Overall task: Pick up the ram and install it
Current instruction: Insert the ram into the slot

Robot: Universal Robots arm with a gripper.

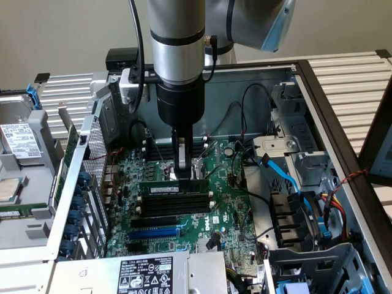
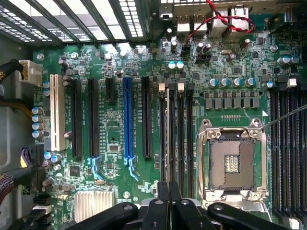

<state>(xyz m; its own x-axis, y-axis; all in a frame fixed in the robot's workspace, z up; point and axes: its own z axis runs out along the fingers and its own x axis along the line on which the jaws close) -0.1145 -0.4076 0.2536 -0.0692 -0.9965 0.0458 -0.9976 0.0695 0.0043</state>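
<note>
The ram (image 1: pixel 162 189), a green stick with a white label strip, is held on edge above the black memory slots of the motherboard (image 1: pixel 220 214). My gripper (image 1: pixel 182 177) comes straight down onto its upper edge, a little toward the exterior view's right of its middle. In the wrist view the ram (image 2: pixel 171 129) is edge-on, a thin line running into my gripper (image 2: pixel 169 191), whose dark fingers (image 2: pixel 162 201) are pressed close together on it. Empty black memory slots (image 1: pixel 171 207) lie just in front of the ram.
A blue expansion slot (image 1: pixel 153 233) (image 2: pixel 127 120) lies nearer the front, the open CPU socket (image 2: pixel 232 163) beside the memory slots. Blue and black cables (image 1: pixel 282 174) and drive bays crowd the exterior view's right. A perforated case wall (image 1: pixel 76 177) rises on its left, a labelled power supply (image 1: pixel 144 274) in front.
</note>
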